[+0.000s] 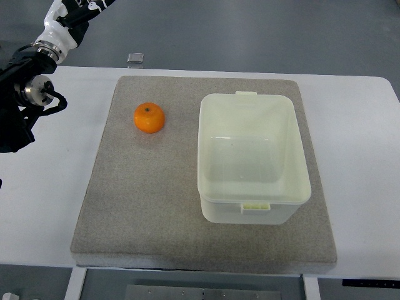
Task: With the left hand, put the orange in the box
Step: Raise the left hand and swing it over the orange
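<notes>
No print or label that I can read shows on anything here. My left hand (17,119) sits at the top edge of the frame, at the upper left, white with black fingers, beyond the worktop's far edge; it holds nothing, and I cannot tell whether it is apart or together, since most of it is cut off by the frame. Its arm runs in from the left edge, black, with a round metal part and a looped black cable at the wrist.

The orange (149,117) lies on the upper left part of the mat (144,206), round, finely dimpled, stem dimple facing up. It is well apart from my hand. The mat is a grey, felt-like square with rounded corners. The box (254,157) stands on the mat's right half, near the orange but not touching it: pale, translucent plastic, rounded rectangular, smooth-walled, with small tabs on its upper and lower rims.

A small clear block (135,59) sits at the worktop's top edge.
</notes>
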